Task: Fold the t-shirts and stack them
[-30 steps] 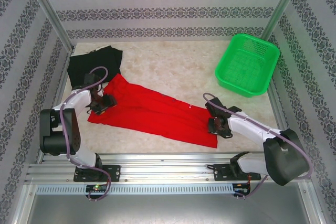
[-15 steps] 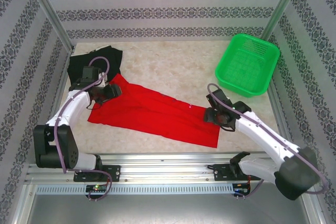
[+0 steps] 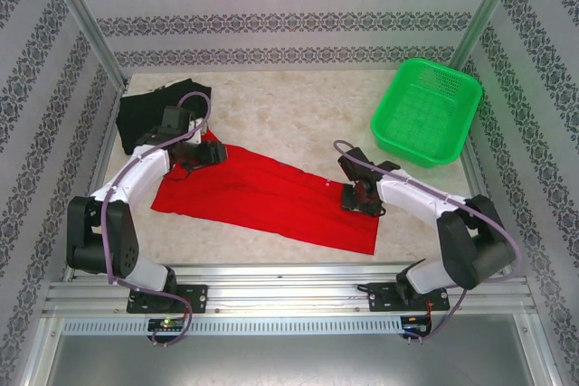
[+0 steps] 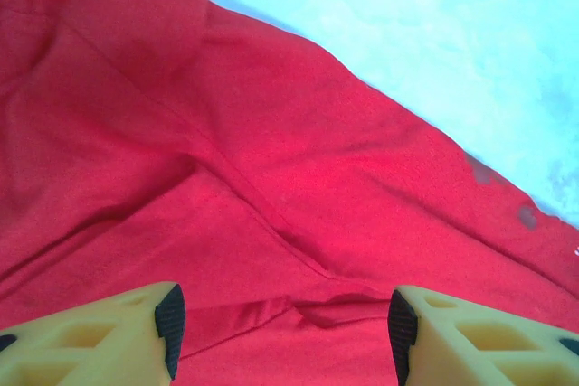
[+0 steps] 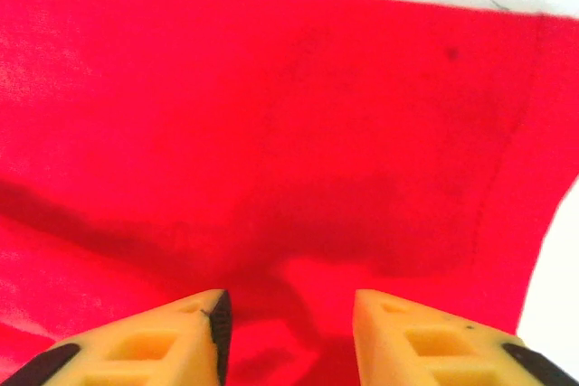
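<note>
Two shirts lay on the table (image 3: 298, 115): the red t-shirt (image 3: 262, 196) folded lengthwise into a long strip across the middle of the top view, and the black t-shirt (image 3: 145, 106) bunched at upper left (partly behind the arm). Within the last second both arms had swung inward. The left gripper (image 3: 215, 153) hung spread over the red cloth's upper-left edge. The right gripper (image 3: 355, 200) had its jaws apart around a pucker near the right end. Folding looked ready to continue.
</note>
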